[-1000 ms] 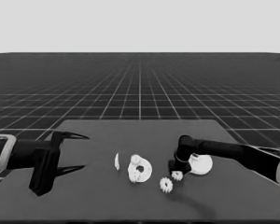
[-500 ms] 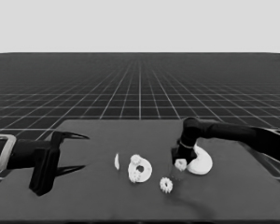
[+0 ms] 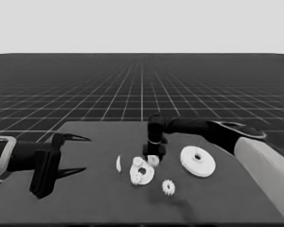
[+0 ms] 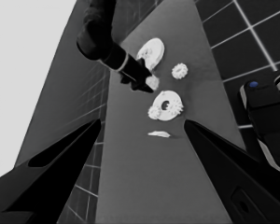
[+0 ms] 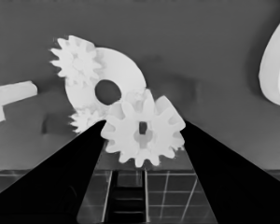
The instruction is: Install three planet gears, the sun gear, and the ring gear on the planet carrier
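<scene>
My right gripper [image 3: 153, 155] is shut on a planet gear [image 5: 142, 133], holding it just above the table at the far right edge of the planet carrier [image 3: 143, 175], the smaller round part. Two planet gears [image 5: 74, 58] [image 5: 86, 120] sit on that part beside its centre hole. Another gear [image 3: 168, 187] lies loose on the table in front of it. The ring gear [image 3: 198, 161], the larger round part, lies flat to the right. My left gripper [image 3: 87, 154] waits open over the table's left end, holding nothing.
A thin white piece [image 3: 118, 163] lies just left of the smaller round part. The right arm's pale grey part [image 3: 260, 165] fills the lower right corner. Dark machinery with blue lights [image 4: 266, 116] stands past the table's edge.
My right gripper has moved left from beside the larger round part to the smaller round part, carrying the gear with it. The left arm has not moved.
</scene>
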Available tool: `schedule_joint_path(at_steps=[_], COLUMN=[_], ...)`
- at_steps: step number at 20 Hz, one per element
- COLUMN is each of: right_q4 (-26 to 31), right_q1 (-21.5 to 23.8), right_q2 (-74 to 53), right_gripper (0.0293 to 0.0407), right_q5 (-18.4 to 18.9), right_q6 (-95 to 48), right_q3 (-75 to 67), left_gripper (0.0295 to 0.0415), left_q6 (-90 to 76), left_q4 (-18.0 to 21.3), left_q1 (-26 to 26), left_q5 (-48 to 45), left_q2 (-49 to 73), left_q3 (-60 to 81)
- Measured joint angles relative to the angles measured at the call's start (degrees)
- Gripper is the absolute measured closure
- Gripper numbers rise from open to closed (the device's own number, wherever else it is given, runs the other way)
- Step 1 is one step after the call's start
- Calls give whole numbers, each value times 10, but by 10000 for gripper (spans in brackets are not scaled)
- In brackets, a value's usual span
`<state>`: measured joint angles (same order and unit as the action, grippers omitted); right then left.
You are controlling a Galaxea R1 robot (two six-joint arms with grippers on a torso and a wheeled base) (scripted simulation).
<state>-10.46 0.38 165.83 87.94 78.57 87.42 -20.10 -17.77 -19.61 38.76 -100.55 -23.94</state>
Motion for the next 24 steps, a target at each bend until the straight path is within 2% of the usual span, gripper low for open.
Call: schedule_joint_path(at_steps=[4,6,8,14,15,16,17,19,24], right_q4=[0,-57,-75,-84,-84,-84,-84,-84,-84], right_q1=[0,-59,-80,-89,-89,-89,-89,-89,-89], right_q2=[9,18,23,26,26,26,26,26,26], right_gripper=[387,387,387,387,355,328,319,316,315], right_q5=[0,-18,-26,-31,-31,-31,-31,-31,-31], right_q6=[-2,-22,-32,-38,-38,-38,-38,-38,-38], right_q3=[12,45,62,72,72,72,72,72,72], left_gripper=[326,326,326,326,326,326,326,326,326], left_q6=[0,0,0,0,0,0,0,0,0], left_q4=[0,0,0,0,0,0,0,0,0], left_q1=[0,0,0,0,0,0,0,0,0], left_q5=[0,0,0,0,0,0,0,0,0], left_q2=[0,0,0,0,0,0,0,0,0], left_q3=[0,0,0,0,0,0,0,0,0])
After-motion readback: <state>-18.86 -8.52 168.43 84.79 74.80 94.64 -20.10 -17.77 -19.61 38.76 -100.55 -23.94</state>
